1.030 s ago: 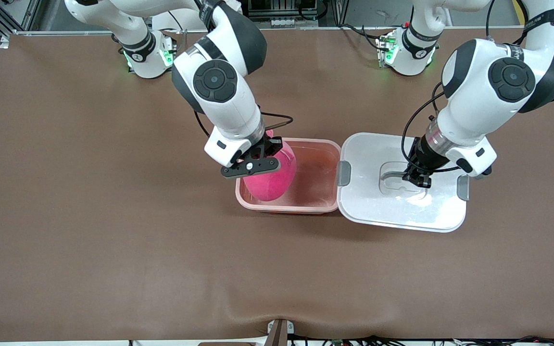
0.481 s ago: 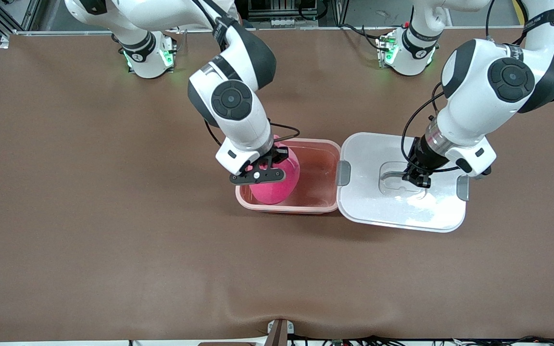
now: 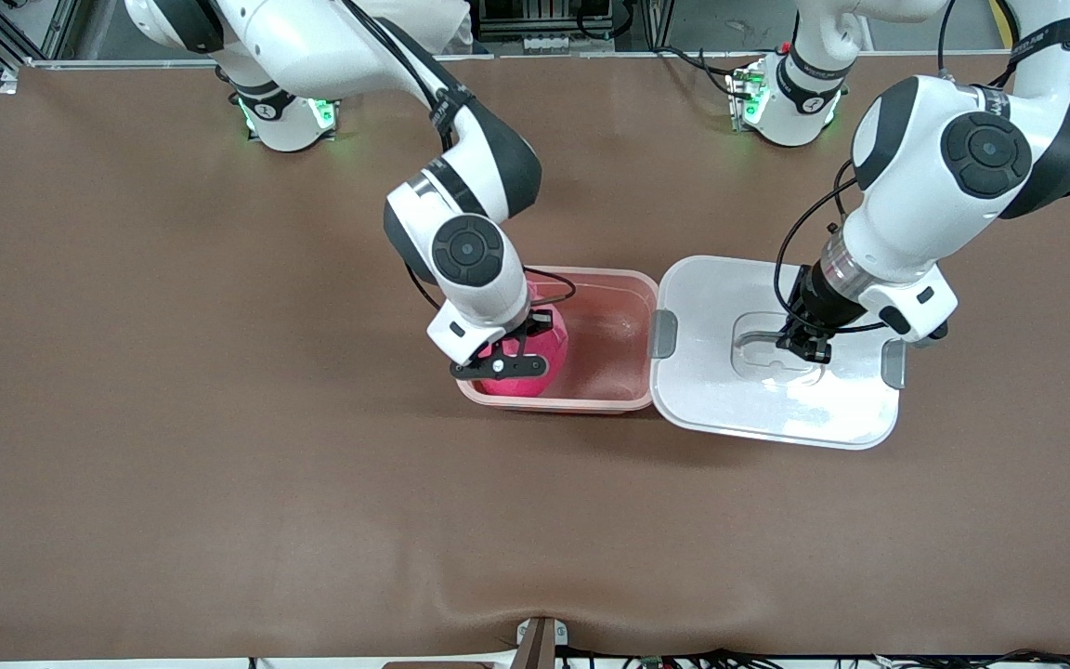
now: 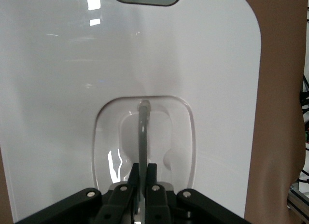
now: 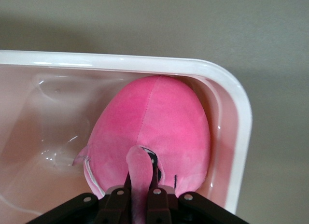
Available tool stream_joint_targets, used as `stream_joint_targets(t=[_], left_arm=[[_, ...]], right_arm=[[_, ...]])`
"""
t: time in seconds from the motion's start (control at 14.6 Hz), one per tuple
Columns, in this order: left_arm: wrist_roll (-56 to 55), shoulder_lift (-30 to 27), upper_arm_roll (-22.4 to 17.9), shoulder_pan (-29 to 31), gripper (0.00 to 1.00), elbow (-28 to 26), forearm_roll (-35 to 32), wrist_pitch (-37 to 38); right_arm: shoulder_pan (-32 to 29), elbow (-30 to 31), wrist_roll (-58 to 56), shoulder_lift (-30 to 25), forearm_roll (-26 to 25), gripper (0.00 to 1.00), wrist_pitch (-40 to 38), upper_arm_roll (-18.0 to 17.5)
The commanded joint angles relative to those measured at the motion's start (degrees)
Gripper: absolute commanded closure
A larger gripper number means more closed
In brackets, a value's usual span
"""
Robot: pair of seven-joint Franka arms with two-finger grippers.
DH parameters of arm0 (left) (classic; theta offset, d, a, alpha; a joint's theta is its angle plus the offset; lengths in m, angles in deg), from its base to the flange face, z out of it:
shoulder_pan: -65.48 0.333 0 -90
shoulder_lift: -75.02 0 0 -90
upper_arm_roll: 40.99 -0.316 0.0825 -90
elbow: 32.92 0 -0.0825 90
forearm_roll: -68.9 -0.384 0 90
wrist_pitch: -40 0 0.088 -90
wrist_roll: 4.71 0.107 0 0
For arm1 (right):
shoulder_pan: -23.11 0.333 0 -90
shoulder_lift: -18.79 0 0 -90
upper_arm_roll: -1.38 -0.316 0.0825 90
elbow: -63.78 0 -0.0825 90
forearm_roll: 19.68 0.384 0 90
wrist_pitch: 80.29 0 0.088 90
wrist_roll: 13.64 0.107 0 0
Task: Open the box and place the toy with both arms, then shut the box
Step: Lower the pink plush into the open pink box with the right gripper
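open pink box (image 3: 619, 395) at mid-table, its white lid (image 3: 721, 409) held up beside it toward the left arm's end. right gripper (image 3: 509, 358) is down inside the box, fingers pinching a fold of the pink toy (image 3: 544, 358), which sits in the corner nearest the front camera and the right arm's end. left gripper (image 3: 802, 349) holds the lid up, fingers closed on the clear centre handle (image 4: 143, 132). no legible writing can be made out

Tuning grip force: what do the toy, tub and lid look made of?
Toy: soft pink plush, going by its stitched seam and matte nap. Tub: probably translucent pink plastic, glossy with highlights. Lid: smooth white plastic, likely rigid, with sharp reflections.
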Motion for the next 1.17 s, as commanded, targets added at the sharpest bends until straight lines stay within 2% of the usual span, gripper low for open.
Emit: stream_joint_targets(t=[0.0,0.48,0.82,0.89,0.96,1.03,1.1], left_arm=[[1.48,-1.56,0.32,0.4,1.0,-1.45,0.99,-0.71],[1.57,-1.65,0.32,0.4,1.0,-1.45,0.99,-0.71],[1.57,-1.65,0.32,0.4,1.0,-1.53,0.99,-0.71],[1.65,-1.65,0.32,0.4,1.0,-1.53,0.99,-0.71],[1.83,-1.65,0.32,0.49,1.0,-1.53,0.99,-0.71],[2.27,-1.65,0.32,0.49,1.0,-1.53,0.99,-0.71],[2.27,-1.65,0.32,0.49,1.0,-1.53,0.99,-0.71]], right_arm=[[1.9,-0.87,3.65,2.59,-0.05,1.0,4.22,0.24],[7.78,-0.78,15.52,7.42,0.13,1.0,21.28,0.24],[10.08,-0.69,16.94,11.38,-1.97,1.0,26.47,0.51],[10.08,-0.61,17.03,11.73,-2.67,0.96,26.83,0.51],[9.9,-0.61,16.94,11.74,-2.86,0.41,26.75,0.51],[9.81,-0.61,16.76,11.39,-3.03,0.0,26.57,0.59],[9.47,-0.61,16.68,10.86,-2.95,0.0,26.31,0.68]])
